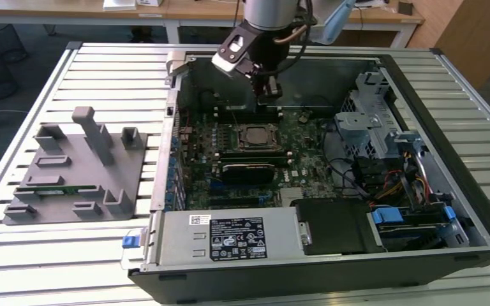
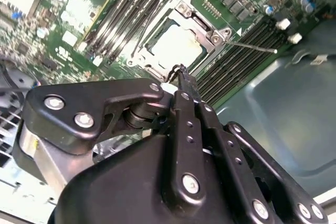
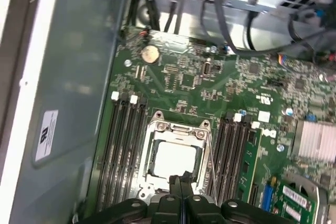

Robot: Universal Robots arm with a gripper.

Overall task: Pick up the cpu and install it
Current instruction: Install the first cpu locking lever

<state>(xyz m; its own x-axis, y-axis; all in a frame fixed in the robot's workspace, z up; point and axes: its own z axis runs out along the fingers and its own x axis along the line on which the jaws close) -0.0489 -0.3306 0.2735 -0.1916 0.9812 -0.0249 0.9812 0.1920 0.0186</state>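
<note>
A slatted metal table (image 1: 100, 70) carries an open computer case (image 1: 475, 194), with desks behind it. The gripper (image 3: 181, 179) hangs inside the case over the motherboard (image 3: 184, 77), its fingers pressed together with nothing between them. In both wrist views its tips are close over the edge of the cpu (image 3: 176, 158), which lies flat within the socket frame (image 3: 157, 125). The first wrist view takes in a coin cell (image 3: 150, 52) farther along the board. The exterior view shows a grey fixture (image 1: 74, 172) on the table at its left, well apart from the gripper.
</note>
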